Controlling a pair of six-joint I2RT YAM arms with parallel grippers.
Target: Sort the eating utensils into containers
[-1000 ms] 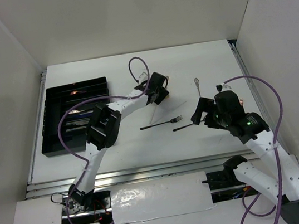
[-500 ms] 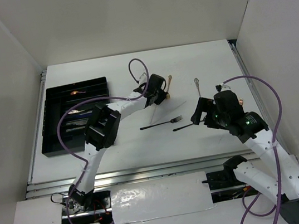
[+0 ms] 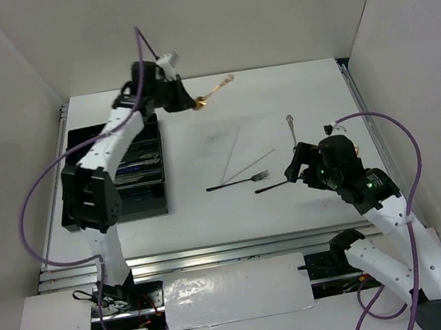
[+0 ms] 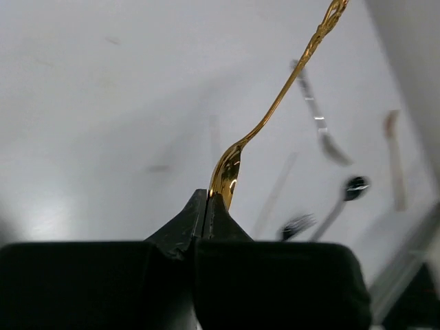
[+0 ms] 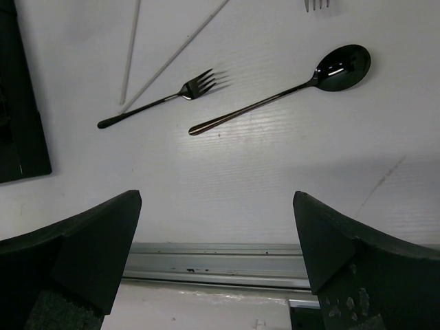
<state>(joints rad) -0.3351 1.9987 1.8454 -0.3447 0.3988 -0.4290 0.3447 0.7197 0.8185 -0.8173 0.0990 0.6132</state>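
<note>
The left gripper (image 4: 208, 206), pinched tight on the bowl of a slim gold small spoon (image 4: 275, 110), hangs at 11 o'clock over the white table (image 3: 293, 96), near the far right corner of the shallow black plastic compartment tray (image 3: 128, 212). The spoon's handle points toward 2 o'clock. The right gripper (image 5: 216, 254) stands wide and empty at 4 o'clock, with the thin black fork (image 5: 158, 102) and the black spoon (image 5: 275, 96) lying just ahead of it.

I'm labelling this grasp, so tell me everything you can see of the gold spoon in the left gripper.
The gold spoon is slim, shiny and metal-looking, with a small oval bowl and a thin curved handle that has an ornate end. The left gripper is shut on the tip of the bowl, so the handle sticks out away from it. The spoon is held in the air above the far part of the table; nothing else touches it.
</note>
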